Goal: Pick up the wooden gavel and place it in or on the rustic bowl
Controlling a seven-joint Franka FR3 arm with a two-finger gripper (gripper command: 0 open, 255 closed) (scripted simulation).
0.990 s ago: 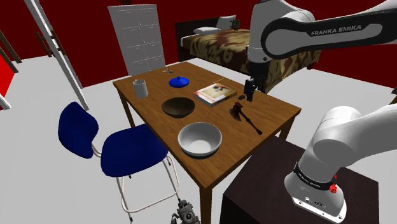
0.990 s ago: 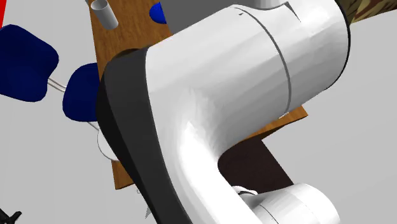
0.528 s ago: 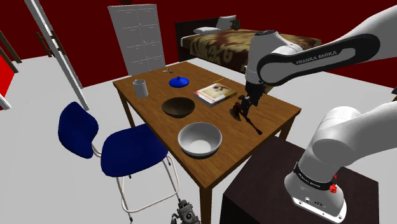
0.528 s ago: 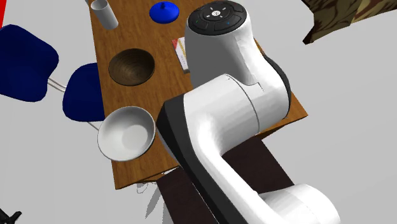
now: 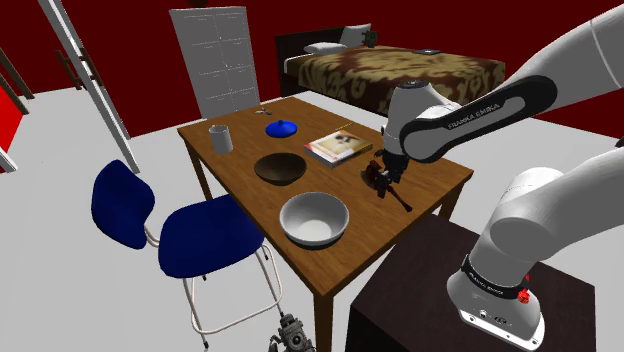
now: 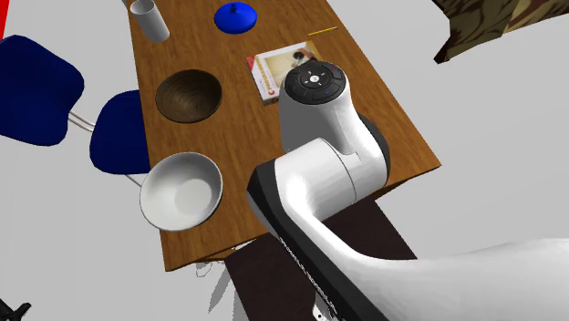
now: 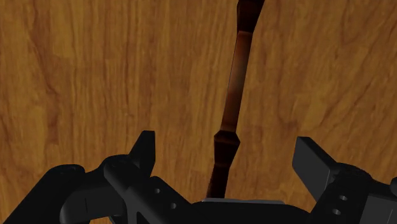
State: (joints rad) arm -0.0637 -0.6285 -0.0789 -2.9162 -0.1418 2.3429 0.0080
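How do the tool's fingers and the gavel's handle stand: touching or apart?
Apart. Wrist view: the gavel's handle runs between the open tool's fingers, with tabletop showing either side of it.

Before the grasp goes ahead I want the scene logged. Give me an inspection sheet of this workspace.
Surface: wooden table, things spread across it.
Job's things: gavel lying flat on the table; dark brown bowl empty, apart from it.
Clutter: white bowl, book, blue lid, grey cup.
Grippers: gripper open, fingers on either side of the gavel's handle, not touching it.
Cables: nothing seen.
Surroundings: blue chair, bed, white door, red walls.
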